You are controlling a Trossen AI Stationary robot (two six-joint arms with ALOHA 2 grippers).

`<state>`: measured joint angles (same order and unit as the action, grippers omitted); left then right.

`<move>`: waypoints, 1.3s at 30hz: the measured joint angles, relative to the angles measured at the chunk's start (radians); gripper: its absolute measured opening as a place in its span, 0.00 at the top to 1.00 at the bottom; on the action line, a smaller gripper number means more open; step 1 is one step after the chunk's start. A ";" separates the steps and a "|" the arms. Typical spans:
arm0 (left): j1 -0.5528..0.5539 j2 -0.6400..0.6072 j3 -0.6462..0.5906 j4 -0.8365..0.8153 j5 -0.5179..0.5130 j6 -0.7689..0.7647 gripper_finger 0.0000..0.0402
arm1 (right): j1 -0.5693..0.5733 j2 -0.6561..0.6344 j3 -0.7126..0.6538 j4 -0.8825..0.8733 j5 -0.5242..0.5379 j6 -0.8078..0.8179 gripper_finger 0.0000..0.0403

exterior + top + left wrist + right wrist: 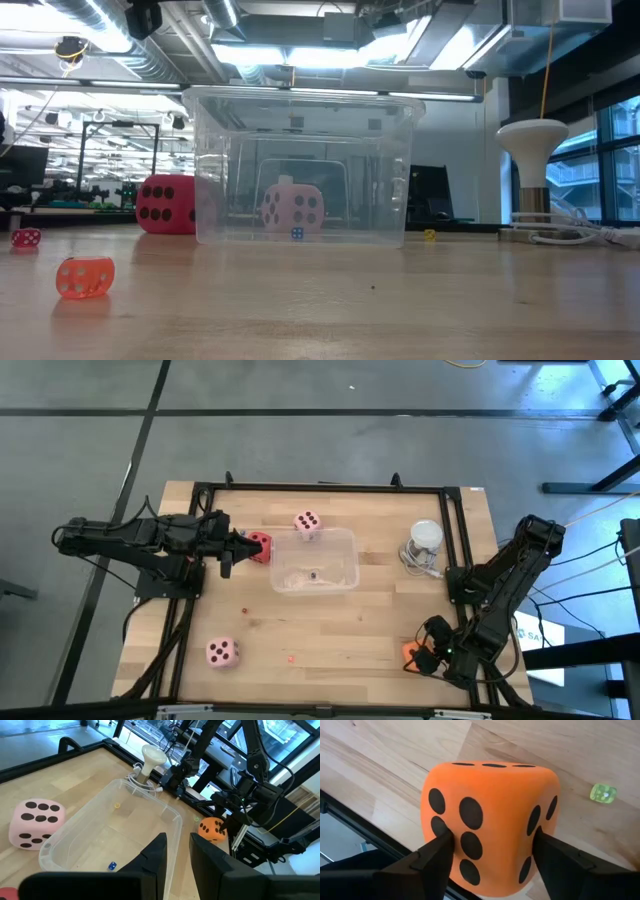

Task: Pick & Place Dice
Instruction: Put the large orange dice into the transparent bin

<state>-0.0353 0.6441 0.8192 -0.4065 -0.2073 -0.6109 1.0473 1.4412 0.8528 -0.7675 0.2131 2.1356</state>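
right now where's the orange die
In the high view the orange die sits at the table's near right corner, between the right gripper's fingers; the right wrist view shows both fingers against its sides, a tiny green die nearby.

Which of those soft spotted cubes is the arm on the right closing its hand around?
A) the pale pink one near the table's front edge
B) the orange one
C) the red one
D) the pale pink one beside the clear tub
B: in the right wrist view the right hand has a finger on each side of the soft orange cube with dark spots.
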 joint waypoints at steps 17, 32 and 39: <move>0.000 0.000 0.000 0.000 0.000 0.000 0.81 | -0.002 0.000 -0.001 0.024 -0.016 0.030 0.61; 0.000 0.000 0.000 0.000 0.000 0.004 0.81 | -0.005 0.010 0.095 -0.045 0.095 0.014 0.68; 0.000 0.000 0.000 0.000 0.000 0.004 0.81 | -0.023 0.008 0.131 -0.048 0.198 0.022 0.70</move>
<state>-0.0353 0.6441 0.8188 -0.4068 -0.2077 -0.6070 1.0243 1.4490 0.9836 -0.8156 0.4110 2.1580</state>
